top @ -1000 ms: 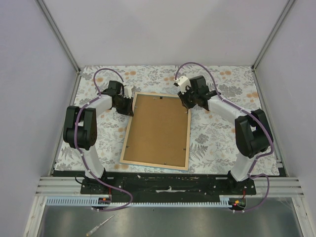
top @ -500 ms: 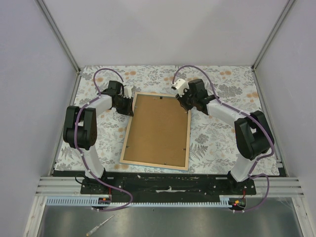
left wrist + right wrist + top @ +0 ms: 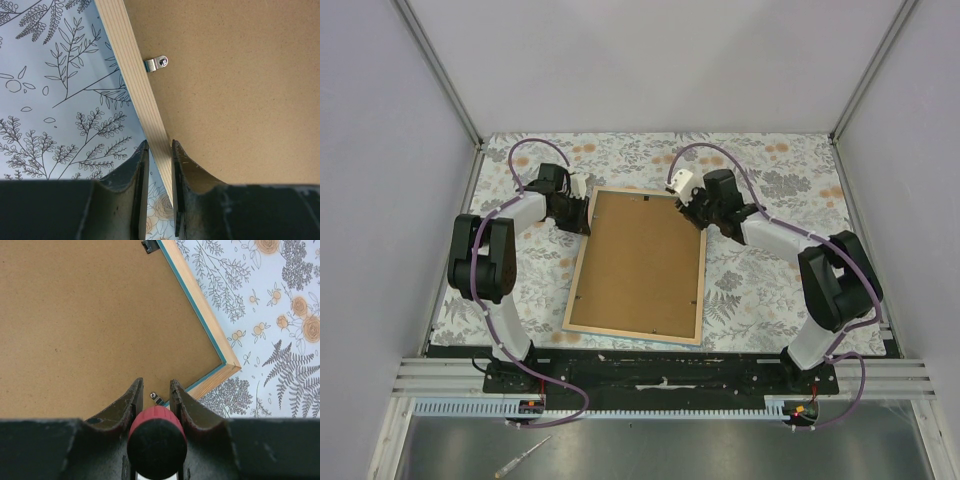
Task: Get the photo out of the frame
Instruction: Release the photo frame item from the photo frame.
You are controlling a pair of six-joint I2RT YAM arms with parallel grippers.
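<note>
The frame (image 3: 632, 334) lies face down on the floral cover, its light wood back up, with a blue inner edge (image 3: 199, 301). Inside it the photo shows only its brown board back (image 3: 640, 265). My left gripper (image 3: 582, 212) is at the far left corner, and its jaws (image 3: 158, 150) are shut across the frame's wooden rail (image 3: 137, 75), just below a metal clip (image 3: 156, 64). At the far right corner my right gripper (image 3: 695, 205) is shut on a red-handled tool (image 3: 156, 437). The tool sits over a small clip (image 3: 158, 399) on the board.
The floral table cover (image 3: 750, 280) reaches the grey walls at back and sides. A black hanger (image 3: 150, 245) sits on the board's far edge. A loose screwdriver (image 3: 520, 458) lies on the metal shelf below the arm bases. Purple cables loop over both arms.
My right gripper has shifted slightly left and further over the frame's far right corner, with the tool still in it. The left arm and the frame have not moved.
</note>
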